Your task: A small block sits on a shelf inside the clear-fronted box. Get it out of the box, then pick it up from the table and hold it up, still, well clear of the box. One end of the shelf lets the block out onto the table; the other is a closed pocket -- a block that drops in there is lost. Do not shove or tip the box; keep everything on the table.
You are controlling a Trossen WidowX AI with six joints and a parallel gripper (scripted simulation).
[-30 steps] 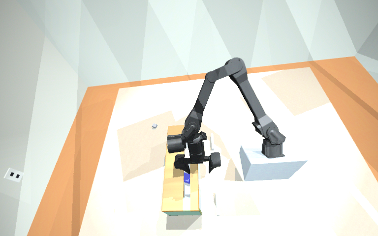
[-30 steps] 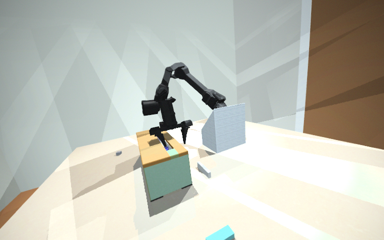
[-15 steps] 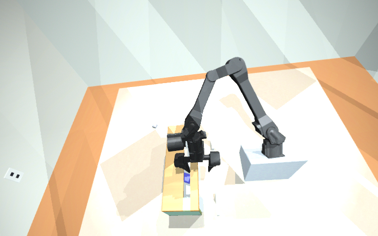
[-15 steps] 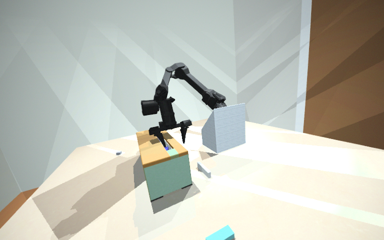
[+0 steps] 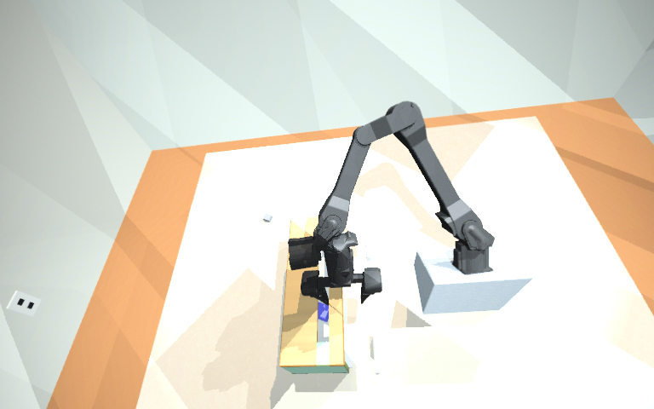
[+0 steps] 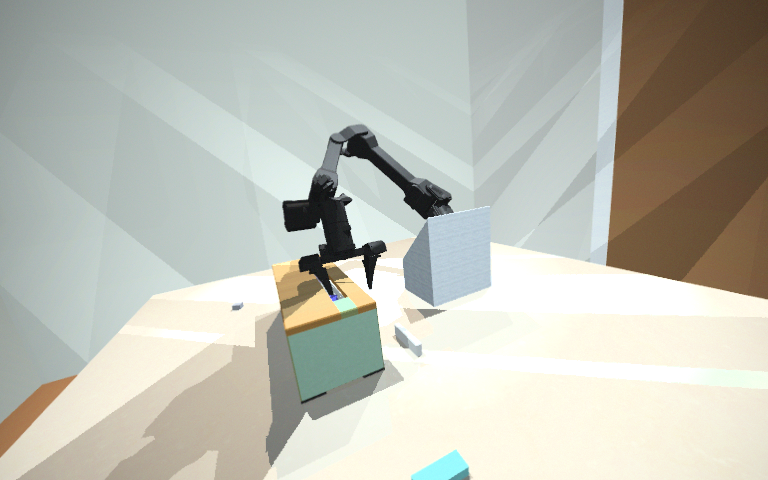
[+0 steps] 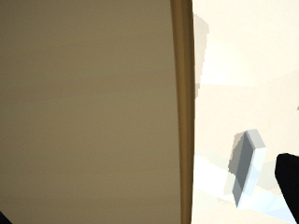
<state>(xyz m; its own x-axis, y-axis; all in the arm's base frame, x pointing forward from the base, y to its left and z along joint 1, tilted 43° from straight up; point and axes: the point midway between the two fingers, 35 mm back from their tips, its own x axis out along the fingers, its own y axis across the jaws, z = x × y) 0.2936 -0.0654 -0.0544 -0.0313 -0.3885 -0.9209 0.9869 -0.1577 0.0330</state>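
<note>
We see a broad, pale cream table [image 5: 231, 192] [image 6: 566, 350] [image 7: 234, 103], its smooth top crossed by angular shadows. The matte dark-grey arm [image 5: 436, 169] [image 6: 390, 164] arches over it in faceted links from a pale blue-grey pedestal [image 5: 462, 296] [image 6: 459, 257], a sharp-edged block with a finely streaked face.

Near it we have the long box [image 5: 299, 313] [image 6: 334, 356] [image 7: 93, 117], with a flat orange-tan top like wood, a lengthwise slot and a soft green end wall. Over that top hangs our black gripper [image 5: 345, 302] [image 6: 351, 290] [image 7: 179, 177], its tapering fingers spread nearly to their widest, with nothing between them. One fingertip is at the slot; the other hangs beyond the box's long edge. We cannot tell whether the first touches anything.

A thin, pale grey slab [image 5: 373, 349] [image 6: 408, 339] [image 7: 248, 170] stands on edge beside the box, and a glossy-looking cyan bar [image 6: 441, 466] lies well apart. We find the small blue block [image 5: 322, 311] [image 6: 333, 297] inside the box, showing through the slot. A tiny grey piece [image 5: 267, 217] [image 6: 237, 306] rests on the table's far side.
</note>
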